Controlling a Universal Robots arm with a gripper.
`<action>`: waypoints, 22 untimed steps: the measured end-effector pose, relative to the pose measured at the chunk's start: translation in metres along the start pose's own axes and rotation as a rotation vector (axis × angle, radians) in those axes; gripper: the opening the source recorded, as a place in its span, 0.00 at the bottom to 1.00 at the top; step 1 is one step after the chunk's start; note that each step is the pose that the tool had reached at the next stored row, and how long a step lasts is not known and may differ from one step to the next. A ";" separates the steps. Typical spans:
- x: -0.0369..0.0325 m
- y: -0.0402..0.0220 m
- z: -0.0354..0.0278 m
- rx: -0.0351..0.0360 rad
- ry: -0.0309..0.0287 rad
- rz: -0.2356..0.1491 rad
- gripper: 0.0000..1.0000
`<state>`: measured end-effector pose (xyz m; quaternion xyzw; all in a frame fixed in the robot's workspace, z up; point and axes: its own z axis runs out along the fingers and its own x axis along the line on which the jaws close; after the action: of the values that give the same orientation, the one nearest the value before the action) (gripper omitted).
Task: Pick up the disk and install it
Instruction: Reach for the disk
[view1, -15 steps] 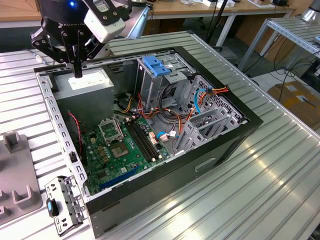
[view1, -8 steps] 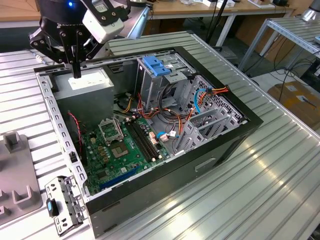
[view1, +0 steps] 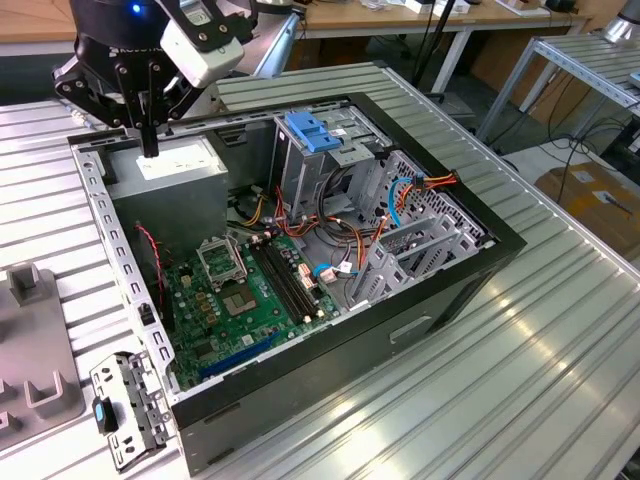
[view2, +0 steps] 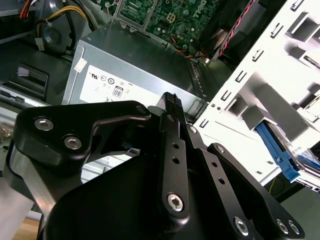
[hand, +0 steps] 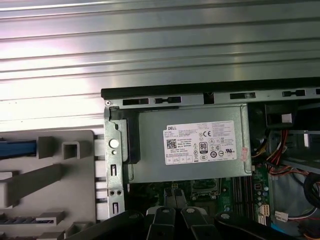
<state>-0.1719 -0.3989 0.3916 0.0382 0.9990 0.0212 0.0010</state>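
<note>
Item, nearest in the exterior view: a perforated bracket with a blue clip, laid on the desk beside a grey fixture. The disk, blue-railed, is seen lodged in that fixture in the first wrist view, outside the case. Behind: an open computer case, motherboard exposed. Farthest: the end effector, held clenched and empty above the power supply.
</note>
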 end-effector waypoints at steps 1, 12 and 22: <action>0.0002 0.0000 0.0000 0.0000 0.0004 0.000 0.11; 0.0032 -0.0003 0.0003 0.0005 0.0067 0.000 0.11; 0.0059 -0.0005 0.0006 0.0010 0.0125 0.000 0.11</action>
<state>-0.1778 -0.3989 0.3910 0.0383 0.9990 0.0210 -0.0053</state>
